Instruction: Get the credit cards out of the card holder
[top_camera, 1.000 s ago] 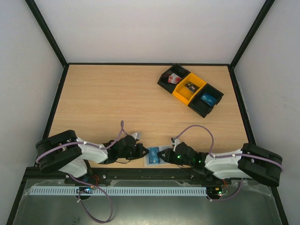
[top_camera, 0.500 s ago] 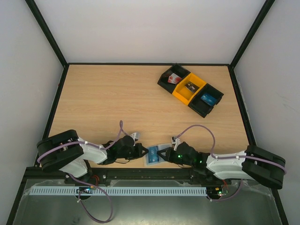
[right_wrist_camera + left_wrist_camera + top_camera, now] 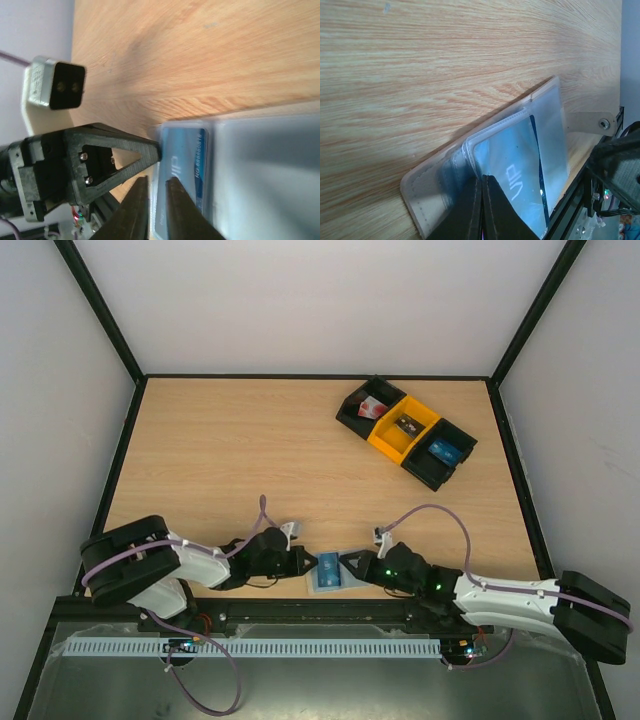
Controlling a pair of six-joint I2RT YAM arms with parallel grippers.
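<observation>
At the counter's point(image 3: 250, 460) near edge, the left tool point(image 3: 481, 182) clamps the floppy card holder point(image 3: 328, 580). The right tool point(image 3: 156, 182), slightly open, sits at the thin, probably slick credit card's point(image 3: 515, 170) end, the sensible hold.

I have the card holder point(image 3: 343, 578) lying flat at 6 o'clock on the table point(image 3: 250, 460), right at the near edge. It is a translucent pale blue-grey sleeve with two pockets side by side. A bright-blue credit card point(image 3: 327, 567) with lighter lettering sits in its 9 o'clock pocket. The other pocket reads as cloudy plastic. A second blue card point(image 3: 444, 451) lies at 2 o'clock, in a black bin point(image 3: 425, 472).
</observation>
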